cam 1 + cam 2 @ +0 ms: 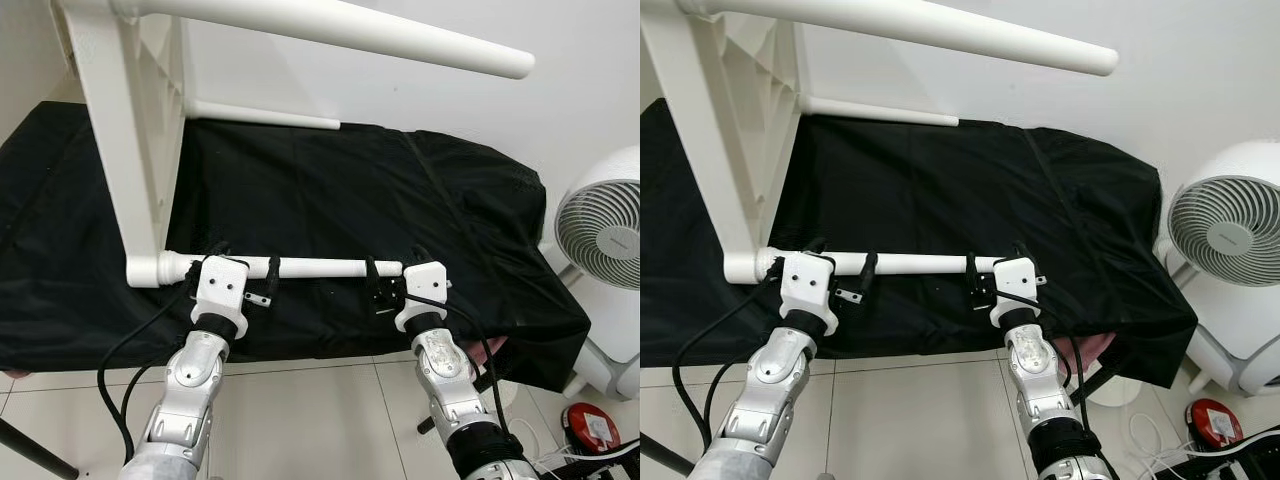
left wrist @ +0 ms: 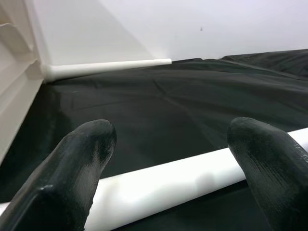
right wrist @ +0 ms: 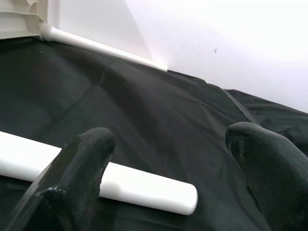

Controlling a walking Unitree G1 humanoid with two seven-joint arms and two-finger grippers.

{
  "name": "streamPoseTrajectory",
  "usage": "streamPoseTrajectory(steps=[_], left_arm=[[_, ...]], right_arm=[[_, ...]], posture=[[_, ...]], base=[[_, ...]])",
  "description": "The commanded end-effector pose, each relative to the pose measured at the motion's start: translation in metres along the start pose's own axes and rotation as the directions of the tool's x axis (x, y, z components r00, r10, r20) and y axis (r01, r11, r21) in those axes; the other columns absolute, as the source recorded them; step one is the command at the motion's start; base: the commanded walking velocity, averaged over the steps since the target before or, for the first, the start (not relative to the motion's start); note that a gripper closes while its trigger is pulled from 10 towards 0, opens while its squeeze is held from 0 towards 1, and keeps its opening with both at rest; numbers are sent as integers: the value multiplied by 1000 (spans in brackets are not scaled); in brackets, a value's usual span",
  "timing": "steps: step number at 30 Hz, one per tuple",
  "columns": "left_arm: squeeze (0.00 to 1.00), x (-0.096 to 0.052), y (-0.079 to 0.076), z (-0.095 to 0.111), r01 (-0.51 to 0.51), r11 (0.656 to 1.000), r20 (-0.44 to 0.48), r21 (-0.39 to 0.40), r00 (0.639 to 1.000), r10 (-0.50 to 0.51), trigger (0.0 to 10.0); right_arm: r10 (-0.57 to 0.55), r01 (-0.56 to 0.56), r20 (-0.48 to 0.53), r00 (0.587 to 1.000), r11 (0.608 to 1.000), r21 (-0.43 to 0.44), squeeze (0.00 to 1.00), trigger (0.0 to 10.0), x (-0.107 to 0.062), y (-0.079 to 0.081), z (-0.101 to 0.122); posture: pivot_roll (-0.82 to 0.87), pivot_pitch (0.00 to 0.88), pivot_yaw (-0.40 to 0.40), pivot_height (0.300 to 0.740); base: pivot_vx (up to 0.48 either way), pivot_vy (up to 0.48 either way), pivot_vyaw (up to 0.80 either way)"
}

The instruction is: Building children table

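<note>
A white children's table (image 1: 130, 140) is seen tipped on its side on a surface draped in black cloth (image 1: 330, 190), its tabletop upright at the robot's left and its legs pointing to the right; the lowest near leg (image 1: 300, 268) lies horizontal just above the cloth, along the front edge, w/ both grippers set at it. The left gripper (image 1: 242, 278) is placed near the leg's table end, fingers spread — in the left wrist view the two black fingertips (image 2: 79, 163) stand apart w/ the white leg (image 2: 168, 180) crossing between them, not pinched. The right gripper (image 1: 992, 282) is held at the leg's free end, likewise unclenched; in the right wrist view the rounded leg tip (image 3: 159, 195) is seen ending between the parted fingertips (image 3: 82, 159), nothing grasped. A second leg (image 1: 270, 115) is seen farther back, lying low against the white wall (image 1: 560, 40); a third leg (image 1: 340, 25) juts across the top of the head views, well above the cloth. A white floor fan (image 1: 605, 225) stands at the robot's right, beside the draped surface; a red round object (image 1: 590, 428) and loose cables lie on the tiled floor (image 1: 320, 420) below it. Whether the front leg rests on the cloth or hangs just clear of it can't be told.
</note>
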State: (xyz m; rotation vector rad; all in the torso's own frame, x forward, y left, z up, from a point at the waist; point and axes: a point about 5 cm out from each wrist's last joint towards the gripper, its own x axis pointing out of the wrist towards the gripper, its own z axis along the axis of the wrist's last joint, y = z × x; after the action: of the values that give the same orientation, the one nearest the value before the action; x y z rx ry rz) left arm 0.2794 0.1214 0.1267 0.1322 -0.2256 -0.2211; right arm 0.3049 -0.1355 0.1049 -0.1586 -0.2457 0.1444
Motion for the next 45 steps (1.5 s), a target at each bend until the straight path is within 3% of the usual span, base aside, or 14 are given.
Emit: streamPoseTrajectory(steps=[1,12,26,45], left_arm=[[0,1,-4,2,21,1000,16,14,1000,-21,10000],[0,1,-5,3,34,999,18,20,999,-35,10000],[0,2,-5,4,46,999,33,20,998,-47,10000],[0,4,-3,3,62,998,28,5,998,-62,10000]], right_arm=[[-18,18,-8,1000,1000,-2,0,10000,0,-6,-2],[-24,24,-10,1000,1000,-17,0,10000,0,-6,-2],[-19,19,-3,1000,1000,-17,0,10000,3,-5,-1],[-26,26,12,1000,1000,0,0,10000,4,-7,0]], posture=[[19,0,-103,740],[19,0,-100,740],[24,0,-99,740],[24,0,-98,740]], base=[[0,0,0],[0,0,0],[0,0,769],[0,0,0]])
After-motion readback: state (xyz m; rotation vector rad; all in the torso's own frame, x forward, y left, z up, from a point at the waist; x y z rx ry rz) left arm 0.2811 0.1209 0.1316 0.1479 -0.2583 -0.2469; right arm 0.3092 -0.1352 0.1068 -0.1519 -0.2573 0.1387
